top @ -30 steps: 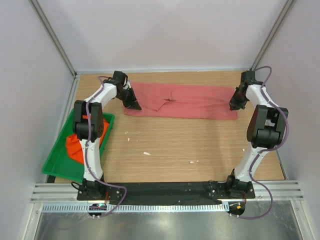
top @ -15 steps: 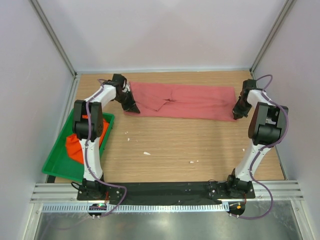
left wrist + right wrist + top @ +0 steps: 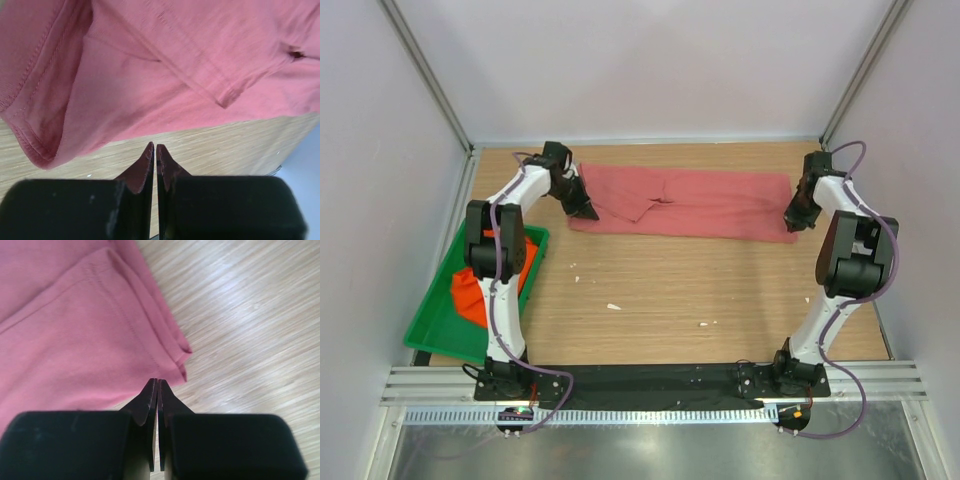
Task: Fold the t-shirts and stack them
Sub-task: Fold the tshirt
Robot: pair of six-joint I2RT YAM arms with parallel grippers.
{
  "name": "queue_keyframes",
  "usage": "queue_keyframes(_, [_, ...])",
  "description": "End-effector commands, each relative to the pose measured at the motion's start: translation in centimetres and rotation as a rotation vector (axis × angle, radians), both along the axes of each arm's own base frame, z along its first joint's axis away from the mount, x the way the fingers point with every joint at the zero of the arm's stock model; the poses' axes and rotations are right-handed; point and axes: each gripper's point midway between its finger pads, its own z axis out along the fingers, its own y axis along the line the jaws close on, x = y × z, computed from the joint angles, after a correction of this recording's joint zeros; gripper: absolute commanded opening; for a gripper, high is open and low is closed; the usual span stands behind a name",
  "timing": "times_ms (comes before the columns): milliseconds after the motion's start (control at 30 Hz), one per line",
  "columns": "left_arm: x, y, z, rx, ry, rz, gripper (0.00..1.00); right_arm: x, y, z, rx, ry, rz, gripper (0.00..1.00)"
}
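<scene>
Just beside pink t-shirt [image 3: 700, 205] hems: left hand [image 3: 154, 149], right hand [image 3: 156, 382]; open table [image 3: 720, 285].

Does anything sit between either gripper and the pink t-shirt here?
Nothing visible does. The left gripper and right gripper, both shut, point at opposite ends of the pink t-shirt, with at most a strip of table before its hem.

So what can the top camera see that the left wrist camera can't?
Only the top view shows the orange shirt in the green tray, the right gripper and the whole pink shirt. Only the left wrist view shows the hem stitching and, close up, that the left gripper is shut. Both show the pink shirt and the wooden table.
</scene>
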Motion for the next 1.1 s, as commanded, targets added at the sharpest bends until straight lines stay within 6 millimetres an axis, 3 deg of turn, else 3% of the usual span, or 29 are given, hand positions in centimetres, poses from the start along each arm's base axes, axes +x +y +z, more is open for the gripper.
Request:
queue_keyframes(0, [2.5, 0.5, 2.7, 0.002, -0.080, 0.030, 0.04, 1.6, 1.0, 2.2, 0.028, -0.085, 0.002, 0.06])
queue_keyframes(133, [3.9, 1.0, 2.7, 0.006, -0.096, 0.055, 0.05, 1.2, 0.6, -0.2, 0.027, -0.049, 0.005, 0.06])
queue_keyframes(300, [3.2, 1.5, -0.1, 0.034, -0.041, 0.066, 0.04, 0.2, -0.2, -2.9, 0.029, 0.005, -0.009, 0.06])
queue_keyframes(400, [2.3, 2.4, -2.2, 0.086, -0.007, 0.075, 0.04, -0.5, -0.8, -3.8, 0.004, 0.036, -0.007, 0.06])
queue_keyframes(500, [1.8, 4.6, -4.6, 0.197, 0.024, 0.095, 0.01, -1.4, -1.0, -4.6, -0.002, 0.069, -0.013, 0.06])
queue_keyframes(633, [0.7, 5.8, -5.6, 0.261, 0.076, 0.087, 0.00, -2.3, -1.0, -4.4, -0.004, 0.092, -0.019, 0.06])
queue_keyframes(800, [-0.7, 6.3, -4.0, 0.285, 0.059, 0.101, 0.01, -3.0, -0.8, -2.4, -0.007, 0.067, -0.032, 0.06])
queue_keyframes(933, [-0.6, 5.7, -0.7, 0.266, -0.003, 0.089, 0.07, -2.1, -0.7, -0.1, -0.014, 0.006, -0.024, 0.07])
queue_keyframes(967, [-0.2, 5.3, 1.0, 0.254, -0.044, 0.085, 0.11, -1.5, -0.6, 0.8, -0.016, -0.014, -0.020, 0.07])
queue_keyframes(1067, [0.8, 4.7, 3.3, 0.224, -0.102, 0.084, 0.18, -0.3, 0.2, 2.1, -0.001, -0.052, -0.006, 0.08])
